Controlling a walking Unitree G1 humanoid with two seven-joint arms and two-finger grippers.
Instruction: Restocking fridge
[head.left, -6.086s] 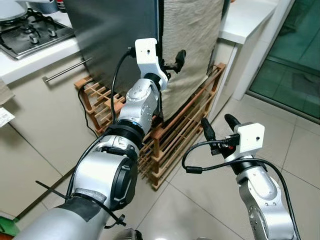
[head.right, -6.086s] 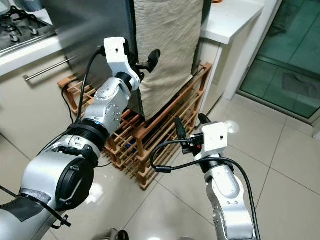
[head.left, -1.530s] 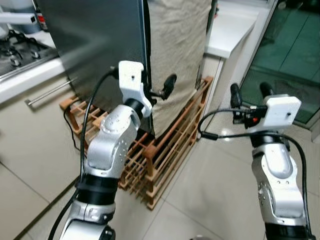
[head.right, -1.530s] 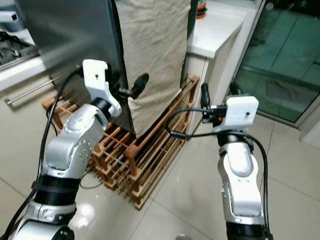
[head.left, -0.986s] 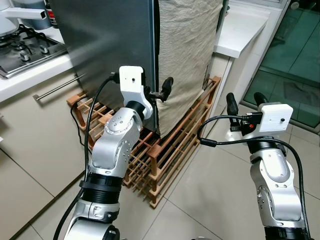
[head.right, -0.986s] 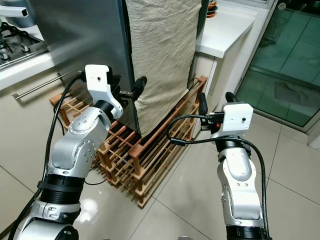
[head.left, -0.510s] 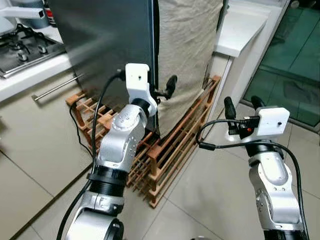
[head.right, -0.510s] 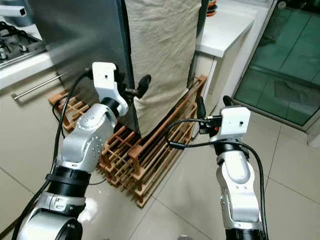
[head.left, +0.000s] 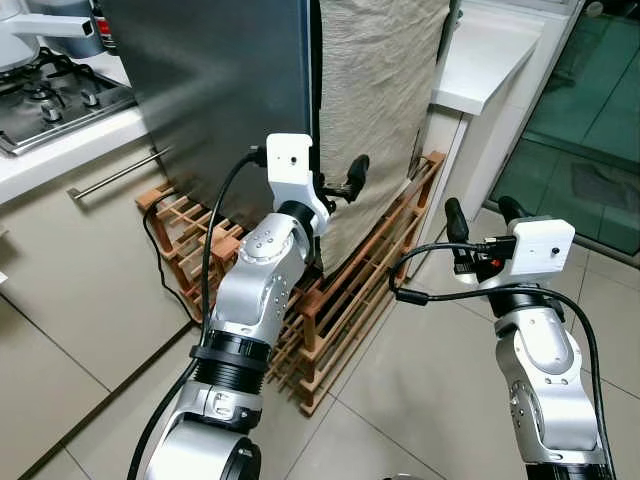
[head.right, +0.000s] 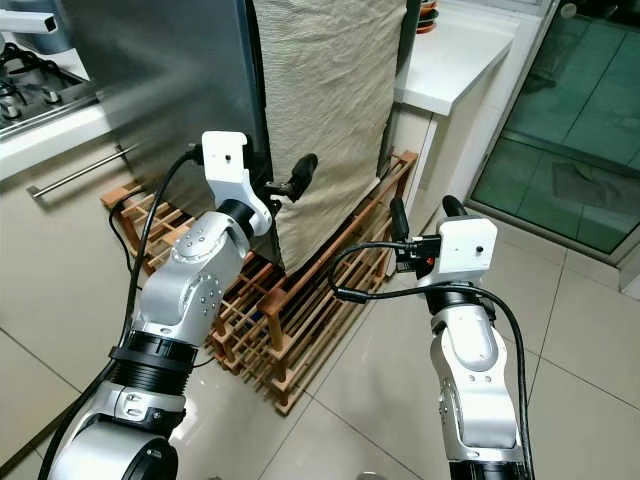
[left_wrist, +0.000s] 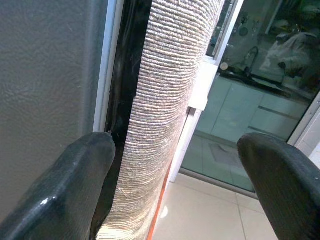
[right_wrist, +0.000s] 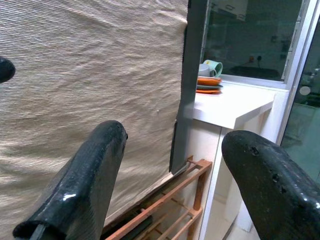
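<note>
The fridge, a tall dark grey appliance, is seen at 11 o'clock in the head views, standing on a low wooden slatted rack that rests on the tiled floor. A beige woven cloth is draped over the fridge's front face, at 12 o'clock, and hangs down to the rack. The left claw is raised at the vertical corner of the fridge where the grey side meets the cloth-covered front; its fingers are spread apart and released, one finger lying close against the dark edge strip and the other standing clear on the far side of the cloth, as shown in the left wrist view. Nothing is gripped by it. The right claw is held at 3 o'clock, well apart from the fridge and above the floor, with its two fingers likewise parted and empty, pointed toward the cloth. A white surface adjoins the fridge at 1 o'clock and carries a stack of orange and grey dishes with a pale green cup on top. A gas hob is set in the pale surface at 10 o'clock, above a cabinet front with a metal bar handle. A glass door is seen at 2 o'clock.
</note>
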